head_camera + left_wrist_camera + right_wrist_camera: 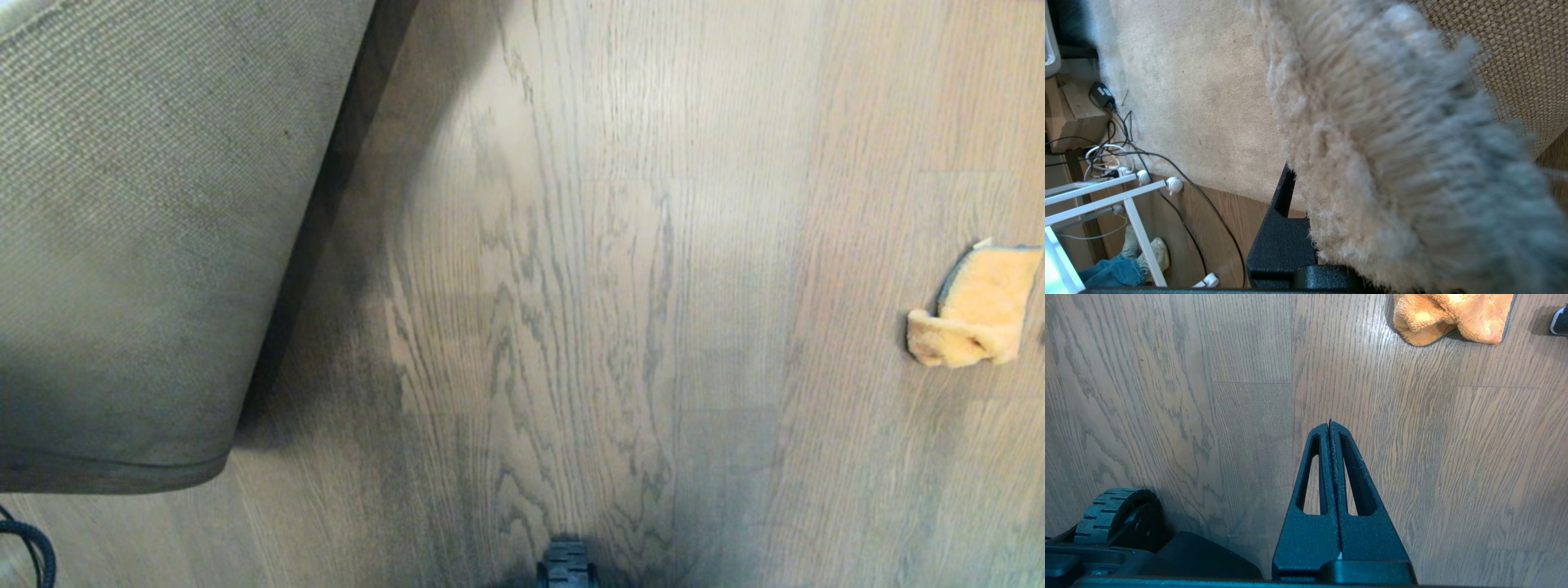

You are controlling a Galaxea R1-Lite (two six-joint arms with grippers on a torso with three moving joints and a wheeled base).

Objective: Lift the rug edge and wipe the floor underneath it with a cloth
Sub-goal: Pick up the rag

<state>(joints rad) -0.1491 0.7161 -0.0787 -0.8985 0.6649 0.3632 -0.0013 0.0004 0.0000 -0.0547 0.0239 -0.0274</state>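
Note:
My left gripper (1300, 179) is shut on the rug edge (114, 467) and holds it up off the floor (571, 286). Pale pile (1392, 163) drapes over the jaws, so only one black finger (1284, 200) shows. In the head view the raised rug's beige woven backing (147, 204) fills the left side and throws a shadow on the brown planks beside it. The orange cloth (980, 306) lies crumpled on the floor at the far right, also seen as the cloth (1449, 316) ahead of my right gripper (1330, 424). That gripper hangs shut and empty above bare floor (1208, 416).
Beyond the flat part of the rug (1200, 81) lie black cables (1180, 196), a white metal frame (1133, 212) and a person's socked feet (1147, 253). My base's wheel (1112, 510) sits near the right arm. A dark base part (566, 567) shows at the near edge.

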